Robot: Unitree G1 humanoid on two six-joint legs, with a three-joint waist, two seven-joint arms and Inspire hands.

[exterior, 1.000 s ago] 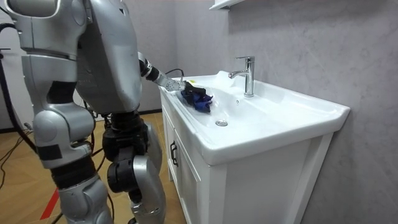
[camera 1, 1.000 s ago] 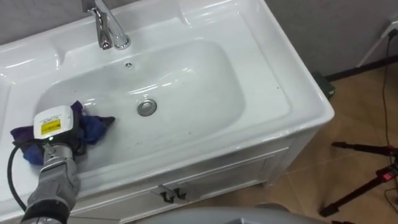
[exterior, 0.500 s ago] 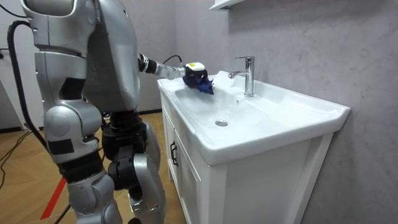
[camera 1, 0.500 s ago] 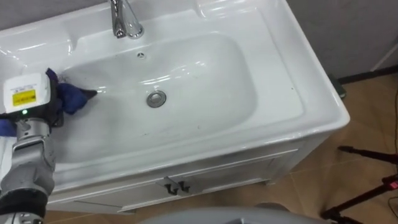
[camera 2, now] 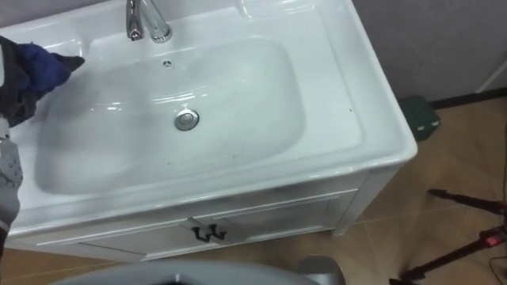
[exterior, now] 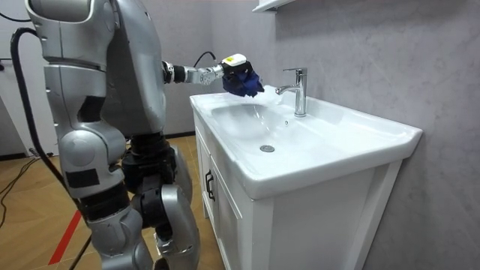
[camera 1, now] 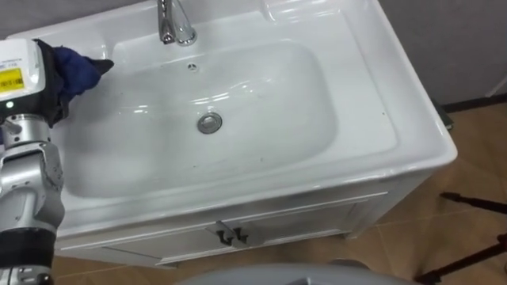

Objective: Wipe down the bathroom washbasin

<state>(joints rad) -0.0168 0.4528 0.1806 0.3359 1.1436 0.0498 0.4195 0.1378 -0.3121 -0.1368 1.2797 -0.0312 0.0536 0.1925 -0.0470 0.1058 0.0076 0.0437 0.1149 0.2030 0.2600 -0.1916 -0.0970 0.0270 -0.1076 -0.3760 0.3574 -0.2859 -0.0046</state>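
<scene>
The dark blue cloth (camera 1: 77, 62) is hanging bunched in the upper left of the left eye view, over the back left ledge of the white basin (camera 1: 261, 95). The left robot hand (camera 1: 33, 89) is grasping it, dark fingers curling round the bundle while one pointed corner is sticking out toward the faucet (camera 1: 175, 24). In the room view the cloth (exterior: 246, 82) is hanging under the robot hand (exterior: 233, 66) above the rim. The chrome faucet is standing just to the right of the cloth, at the top centre of the frame. The round metal drain (camera 1: 209, 122) is lying in the middle of the bowl, well apart from the cloth. Below the basin, the white cabinet (camera 1: 301, 226) is showing a pair of dark door handles (camera 1: 230, 234) side by side. In the room view the robot is standing upright at the cabinet's front, on the room view's left, reaching its left arm out over the basin's corner. A dark tripod (camera 2: 467, 237) is standing on the wooden floor (camera 2: 396, 229) at lower right.
</scene>
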